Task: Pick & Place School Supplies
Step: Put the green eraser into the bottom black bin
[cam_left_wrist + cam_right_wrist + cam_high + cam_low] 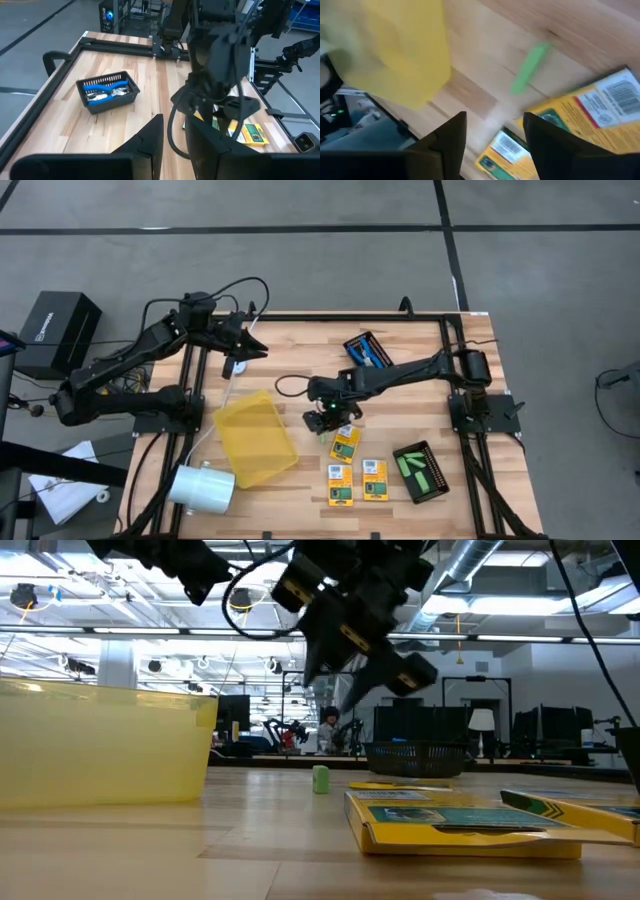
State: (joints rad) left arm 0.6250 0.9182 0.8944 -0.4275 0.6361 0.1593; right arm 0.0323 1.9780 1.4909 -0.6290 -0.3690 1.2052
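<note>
A short green stick (530, 67) lies flat on the wooden table, next to a yellow-and-green crayon box (590, 115); in the high view the green stick (324, 437) is left of that crayon box (346, 442). My right gripper (495, 130) hangs open just above them, slanting down, with nothing between its fingers; in the high view my right gripper (328, 423) is at the table's middle. Two more crayon boxes (340, 483) (375, 478) lie near the front. My left gripper (172, 145) waits raised at the far left, its fingers a little apart and empty.
A flat yellow tray (255, 438) lies left of my right gripper, with a white cylinder (200, 485) by its near corner. A black mesh tray with blue-handled pliers (368, 350) stands at the back. Another mesh tray with green sticks (420, 470) stands at the front right.
</note>
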